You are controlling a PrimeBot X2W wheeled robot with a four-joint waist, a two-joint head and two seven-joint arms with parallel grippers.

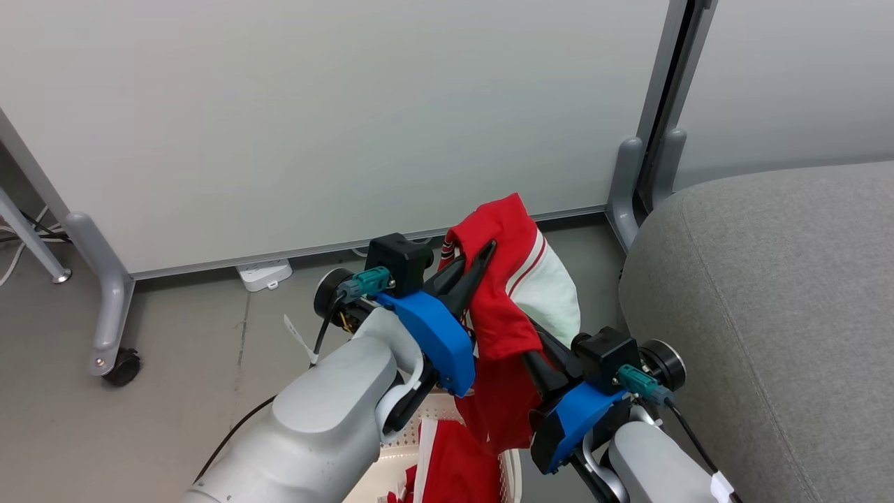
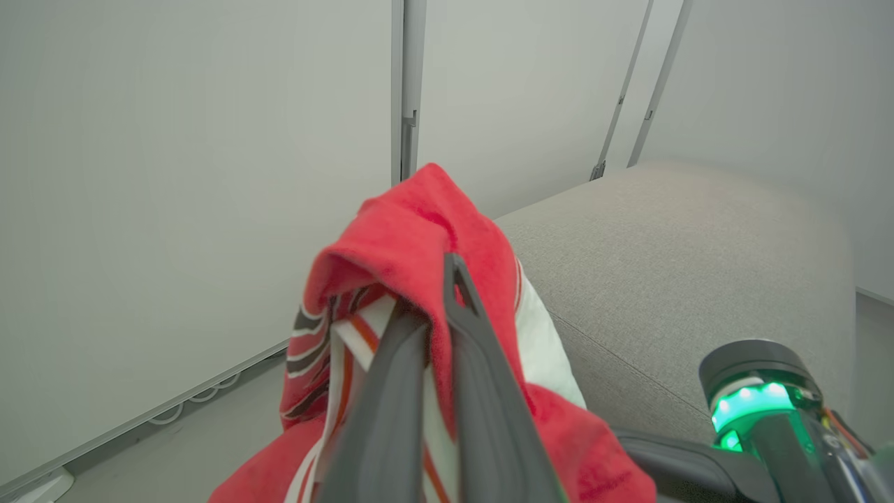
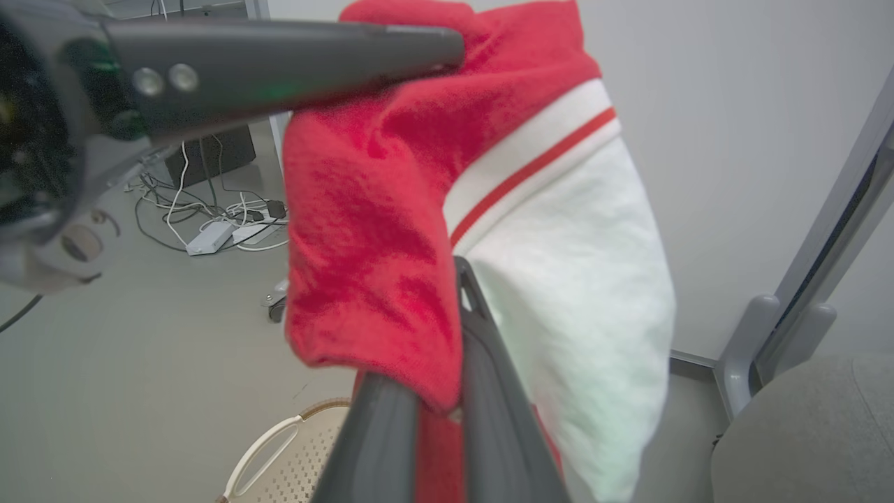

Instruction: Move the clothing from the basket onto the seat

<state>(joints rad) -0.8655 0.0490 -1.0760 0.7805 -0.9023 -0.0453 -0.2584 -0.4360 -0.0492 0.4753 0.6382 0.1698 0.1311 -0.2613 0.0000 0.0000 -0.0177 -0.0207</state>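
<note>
I hold both arms raised, left gripper and right gripper each clamped on the clothing; basket below them, seat to their right, white partition beyond.

Your right gripper is clamping the red-and-white clothing, which is draping over its fingers. Above it, the left gripper is reaching in from the left, its tip pressing into the top fold. The basket is sitting below-left of your gripper and the seat is lying lower right.
</note>
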